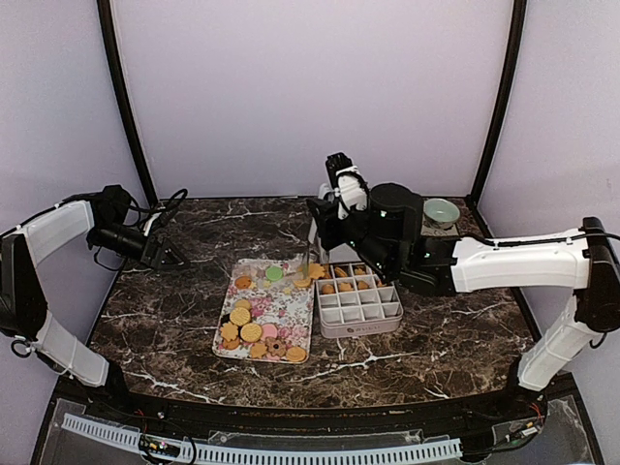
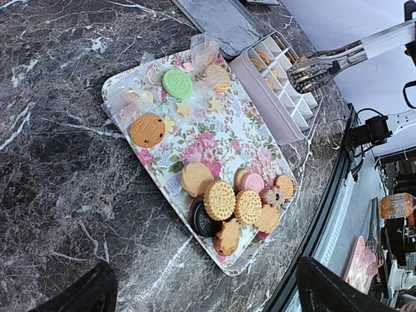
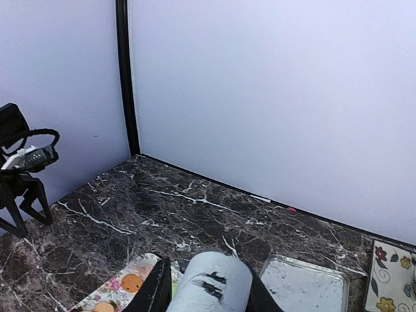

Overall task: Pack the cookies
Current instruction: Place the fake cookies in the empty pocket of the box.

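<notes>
- Most cookies (image 1: 250,332) lay on the floral tray (image 1: 291,312), crowded at its near end.
- A few sat in the far compartments of the divided box (image 1: 360,312), just right of the tray.
- The right gripper (image 3: 207,289) clamped metal tongs (image 2: 335,58), whose tips hung by the far ends of the tray and box.
- The left gripper (image 1: 177,259) stood wide open, well left of the tray.

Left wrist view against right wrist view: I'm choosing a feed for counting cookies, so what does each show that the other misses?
Only the left wrist view shows the divided box, the tongs with their tips near it, and most of the cookies on the tray. Only the right wrist view shows the back wall and its black corner post. Both share the marble table and the floral tray, though the right wrist view catches just one corner of it.
</notes>
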Controlling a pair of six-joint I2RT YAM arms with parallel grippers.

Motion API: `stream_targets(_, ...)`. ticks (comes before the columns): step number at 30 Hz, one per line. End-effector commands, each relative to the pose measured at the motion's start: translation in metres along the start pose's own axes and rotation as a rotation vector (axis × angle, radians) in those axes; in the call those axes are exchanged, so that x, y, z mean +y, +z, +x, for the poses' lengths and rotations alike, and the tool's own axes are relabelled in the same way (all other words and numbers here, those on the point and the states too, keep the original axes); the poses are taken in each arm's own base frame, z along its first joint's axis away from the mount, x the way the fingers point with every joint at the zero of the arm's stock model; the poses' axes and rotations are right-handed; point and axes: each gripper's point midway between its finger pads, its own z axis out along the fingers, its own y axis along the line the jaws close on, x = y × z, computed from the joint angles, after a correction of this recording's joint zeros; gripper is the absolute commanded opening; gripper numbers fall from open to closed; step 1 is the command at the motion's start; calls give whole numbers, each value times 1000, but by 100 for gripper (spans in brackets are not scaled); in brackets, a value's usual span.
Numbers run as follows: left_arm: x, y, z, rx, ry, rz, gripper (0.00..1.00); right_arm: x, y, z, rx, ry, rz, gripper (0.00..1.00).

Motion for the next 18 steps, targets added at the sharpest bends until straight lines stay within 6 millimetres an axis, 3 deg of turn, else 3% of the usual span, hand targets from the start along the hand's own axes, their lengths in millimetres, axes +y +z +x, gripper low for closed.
stream_targets(1,-5,-6,-4,-21,9,7,98,-23,-12,12,8,20,66,18)
stream_targets(13,-6,-7,-4,-19,10,5,98,-19,-19,32,54,40,38,18)
stream_targets(18,-6,-7,-4,-21,10,6,98,-15,-18,34,62,40,24,25)
